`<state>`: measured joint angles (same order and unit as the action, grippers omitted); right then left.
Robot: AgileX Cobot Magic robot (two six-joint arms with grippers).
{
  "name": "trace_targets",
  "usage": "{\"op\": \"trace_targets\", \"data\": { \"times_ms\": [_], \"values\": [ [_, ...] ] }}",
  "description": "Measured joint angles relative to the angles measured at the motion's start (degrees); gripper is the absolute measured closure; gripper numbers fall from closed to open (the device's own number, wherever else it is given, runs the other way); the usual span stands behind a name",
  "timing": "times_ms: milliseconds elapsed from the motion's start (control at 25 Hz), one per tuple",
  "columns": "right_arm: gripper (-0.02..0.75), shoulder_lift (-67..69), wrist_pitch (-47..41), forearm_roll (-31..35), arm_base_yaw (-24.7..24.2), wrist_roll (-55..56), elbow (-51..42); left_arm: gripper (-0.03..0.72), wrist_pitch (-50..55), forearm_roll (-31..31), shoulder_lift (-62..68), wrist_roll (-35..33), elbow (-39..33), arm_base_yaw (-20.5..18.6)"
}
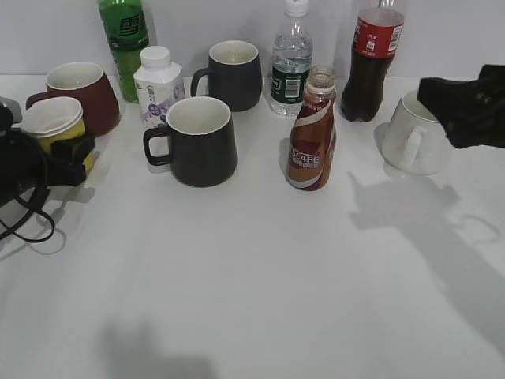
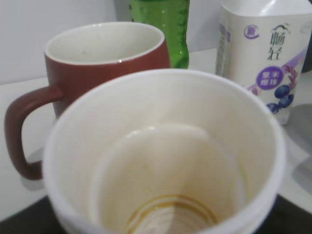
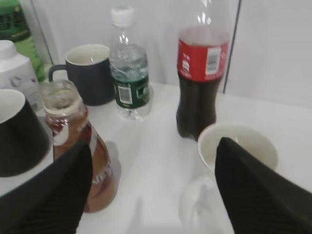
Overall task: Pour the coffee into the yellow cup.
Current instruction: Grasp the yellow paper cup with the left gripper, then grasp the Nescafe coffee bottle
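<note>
The yellow cup (image 1: 51,118) stands at the far left, and my left gripper (image 1: 69,158) is closing around its lower body. In the left wrist view the cup (image 2: 165,146) fills the frame, white inside with a thin brown ring at the bottom. The coffee bottle (image 1: 312,138) stands upright and uncapped at the table's middle; it also shows in the right wrist view (image 3: 73,151). My right gripper (image 1: 465,110) is open and empty, hovering by the white mug at the right, its two fingers wide apart (image 3: 153,190).
A brown-red mug (image 1: 79,93) stands right behind the yellow cup. A black mug (image 1: 199,140), a white milk bottle (image 1: 158,85), a dark mug (image 1: 233,75), a green bottle (image 1: 124,39), a water bottle (image 1: 291,63), a cola bottle (image 1: 372,63) and a white mug (image 1: 414,138) crowd the back.
</note>
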<state>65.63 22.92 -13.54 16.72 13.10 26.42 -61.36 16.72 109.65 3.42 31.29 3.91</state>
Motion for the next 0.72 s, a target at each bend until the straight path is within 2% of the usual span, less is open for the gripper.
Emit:
{"op": "trace_targets", "data": {
  "times_ms": [160, 240, 440, 600, 720],
  "values": [
    [0.150, 2.4, 4.5, -3.2, 0.0, 0.0, 0.0, 0.270, 0.0, 0.0, 0.1, 0.0, 0.2, 0.0],
    [0.150, 4.6, 6.6, -6.9, 0.0, 0.6, 0.0, 0.298, 0.0, 0.0, 0.1, 0.0, 0.2, 0.0],
    [0.150, 10.7, 13.2, -17.5, 0.0, 5.2, 0.0, 0.307, 0.1, 1.7, -2.1, 0.1, -1.9, 0.0],
    [0.150, 15.3, 18.8, -20.5, 0.0, 6.1, 0.0, 0.307, 0.1, 4.1, -7.4, 0.5, -6.2, 0.0],
    [0.149, 18.9, 22.4, -21.9, 0.5, 6.4, 0.0, 0.307, 0.1, 5.8, -11.8, 3.4, -10.2, 0.0]
  ]
}}
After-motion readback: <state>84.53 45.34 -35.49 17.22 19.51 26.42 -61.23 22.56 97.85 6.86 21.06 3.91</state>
